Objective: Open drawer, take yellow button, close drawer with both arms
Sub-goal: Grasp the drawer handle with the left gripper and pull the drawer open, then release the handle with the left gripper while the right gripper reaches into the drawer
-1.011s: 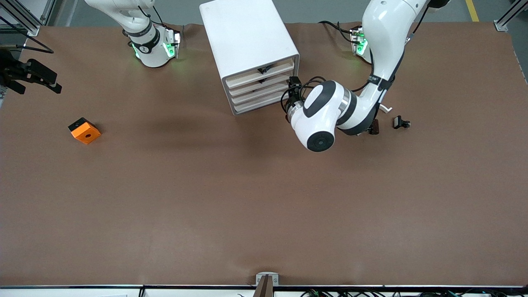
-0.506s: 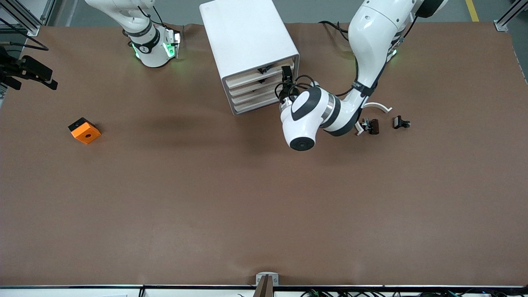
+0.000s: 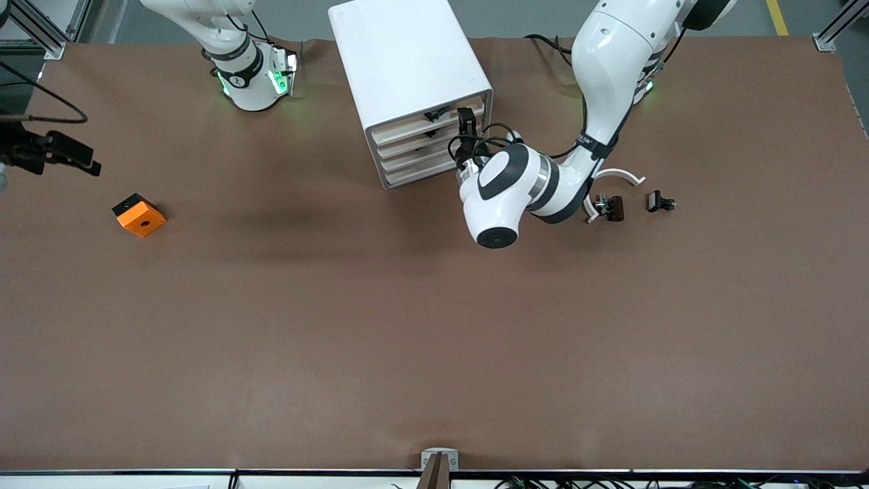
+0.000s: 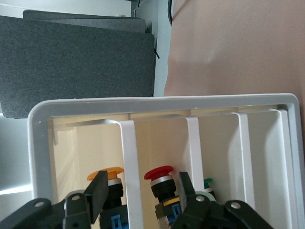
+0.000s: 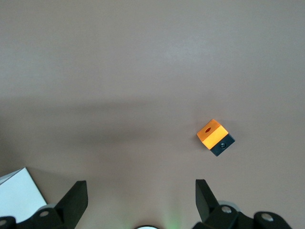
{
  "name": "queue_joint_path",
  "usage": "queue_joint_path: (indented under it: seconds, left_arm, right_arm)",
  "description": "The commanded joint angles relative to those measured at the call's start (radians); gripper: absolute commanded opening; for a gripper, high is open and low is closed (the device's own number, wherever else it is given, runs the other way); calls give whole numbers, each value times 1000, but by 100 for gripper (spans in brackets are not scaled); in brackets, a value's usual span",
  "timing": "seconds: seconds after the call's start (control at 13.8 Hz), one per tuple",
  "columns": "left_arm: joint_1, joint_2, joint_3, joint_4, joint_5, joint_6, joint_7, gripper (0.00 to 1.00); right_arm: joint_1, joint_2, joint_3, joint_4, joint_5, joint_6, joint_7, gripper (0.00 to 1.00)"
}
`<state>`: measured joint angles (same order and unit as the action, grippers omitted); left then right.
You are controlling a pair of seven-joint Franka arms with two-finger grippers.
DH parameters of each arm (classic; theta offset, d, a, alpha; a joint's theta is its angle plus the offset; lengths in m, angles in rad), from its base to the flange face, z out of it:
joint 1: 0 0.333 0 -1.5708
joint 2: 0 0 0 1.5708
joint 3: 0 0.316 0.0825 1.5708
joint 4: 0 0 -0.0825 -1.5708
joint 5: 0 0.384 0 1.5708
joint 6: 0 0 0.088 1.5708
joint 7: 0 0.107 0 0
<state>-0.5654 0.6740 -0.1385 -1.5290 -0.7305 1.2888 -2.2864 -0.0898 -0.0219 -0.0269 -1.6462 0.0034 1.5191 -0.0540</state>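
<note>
The white cabinet (image 3: 407, 61) stands between the arm bases, its four cream fronts facing the front camera. The top drawer (image 3: 407, 124) sits pushed in. My left gripper (image 3: 467, 123) is open right in front of the cabinet's upper drawers. In the left wrist view it (image 4: 142, 191) straddles the white divider between the top slot (image 4: 90, 143) and the one below. The button (image 4: 106, 172), with its orange-yellow cap and black body, shows in the top slot beside one finger (image 4: 97, 191). My right gripper (image 3: 68, 153) moves open through the air over the right arm's end of the table; it also shows in the right wrist view (image 5: 140, 200).
A red-capped button (image 4: 159, 174) and a green-capped one (image 4: 208, 182) sit in the lower slots. An orange block with a hole (image 3: 139, 215) lies toward the right arm's end of the table. Two black clip parts (image 3: 611, 207) (image 3: 660, 202) and a white curved piece (image 3: 621, 175) lie toward the left arm's end.
My left gripper has moved level and turned a little by the cabinet's drawers. My right gripper has shifted slightly.
</note>
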Motion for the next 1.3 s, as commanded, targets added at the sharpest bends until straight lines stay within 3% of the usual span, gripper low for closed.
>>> queue_joint_path:
  seconds: [0.0,0.07,0.36,0.58,0.79,1.01,1.23]
  left_arm:
    - [-13,18,2,20,-20,-19,-24,45]
    - [-14,21,2,20,-21,-19,-24,32]
    - [-1,35,4,24,-18,-19,-21,0]
    - [15,36,14,27,-17,-19,-18,0]
    - [93,56,14,93,-17,-16,-16,0]
    - [149,100,14,176,-17,-3,-16,0]
    - [170,113,19,193,-15,52,-1,0]
  right_arm:
    - [-30,86,8,51,-29,-8,-21,100]
    - [-33,91,8,55,-39,-5,-21,100]
    - [-21,89,10,59,-23,-8,14,100]
    - [-19,89,13,57,18,-13,100,100]
    - [-8,89,18,49,52,-14,211,100]
    - [89,89,18,49,52,-14,429,100]
    - [275,85,18,57,66,1,742,100]
